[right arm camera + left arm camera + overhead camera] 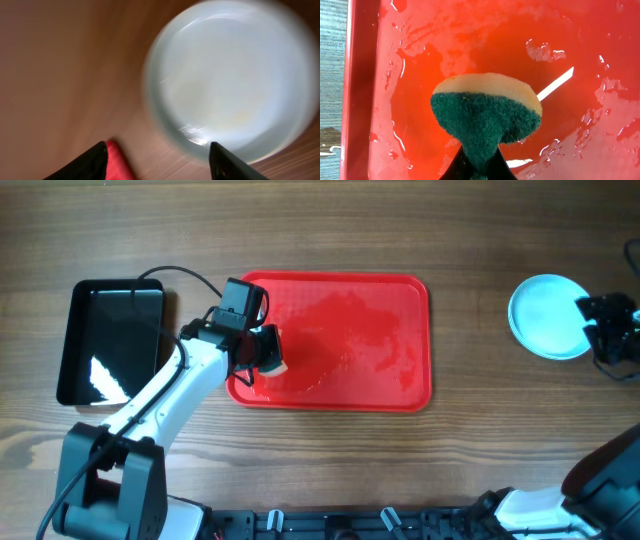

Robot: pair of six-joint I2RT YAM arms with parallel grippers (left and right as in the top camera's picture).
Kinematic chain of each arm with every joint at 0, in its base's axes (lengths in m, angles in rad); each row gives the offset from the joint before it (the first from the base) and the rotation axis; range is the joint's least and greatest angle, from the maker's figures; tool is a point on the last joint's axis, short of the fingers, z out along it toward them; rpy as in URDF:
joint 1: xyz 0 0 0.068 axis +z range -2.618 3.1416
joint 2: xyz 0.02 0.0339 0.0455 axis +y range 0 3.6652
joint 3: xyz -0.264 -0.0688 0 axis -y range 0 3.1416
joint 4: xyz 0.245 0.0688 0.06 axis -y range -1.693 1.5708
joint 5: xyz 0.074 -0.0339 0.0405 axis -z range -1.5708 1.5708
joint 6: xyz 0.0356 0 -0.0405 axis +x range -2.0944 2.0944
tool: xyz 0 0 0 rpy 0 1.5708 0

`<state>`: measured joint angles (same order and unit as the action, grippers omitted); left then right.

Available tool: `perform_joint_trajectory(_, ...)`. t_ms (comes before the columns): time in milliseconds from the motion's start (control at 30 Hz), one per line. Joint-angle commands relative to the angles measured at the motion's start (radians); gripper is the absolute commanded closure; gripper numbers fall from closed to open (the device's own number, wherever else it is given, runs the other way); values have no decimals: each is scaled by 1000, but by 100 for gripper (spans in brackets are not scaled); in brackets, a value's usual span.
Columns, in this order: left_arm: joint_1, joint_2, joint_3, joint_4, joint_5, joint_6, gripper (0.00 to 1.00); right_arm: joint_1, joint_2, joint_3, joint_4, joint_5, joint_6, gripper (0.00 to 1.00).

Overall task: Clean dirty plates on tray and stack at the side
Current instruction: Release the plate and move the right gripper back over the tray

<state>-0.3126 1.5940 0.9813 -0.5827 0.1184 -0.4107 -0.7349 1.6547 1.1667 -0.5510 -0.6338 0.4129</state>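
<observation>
Left pincer is clenching the sponge; right pincer is hanging released at the plate. It's probably slick and brittle, so grab the rim.

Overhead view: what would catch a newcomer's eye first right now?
The big red tray at centre, wet and streaked, with no plates on it. Over its left end the left tool pinches a green-and-yellow sponge. Far right, a pale blue plate sits on the table, the right tool open beside it.
</observation>
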Motion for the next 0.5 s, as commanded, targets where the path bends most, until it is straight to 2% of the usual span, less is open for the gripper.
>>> perform_joint_trajectory(0,25,-88,-6,3,2,40,96,63,-20,9,-89,-192,-1,31)
perform_joint_trajectory(133,113,-188,-6,5,-79,36,96,169,-20,9,-156,-143,-60,30)
perform_joint_trajectory(233,226,-238,-6,15,-189,37,96,275,-20,9,-167,-114,-70,30)
perform_joint_trajectory(333,359,-245,-6,33,-225,37,96,392,-20,9,-159,-95,-69,29)
perform_joint_trajectory(367,392,-240,-6,36,-225,36,96,433,-20,9,-154,-84,-68,27)
perform_joint_trajectory(467,521,-211,-6,54,-225,35,96,565,-20,9,-147,-8,-51,9)
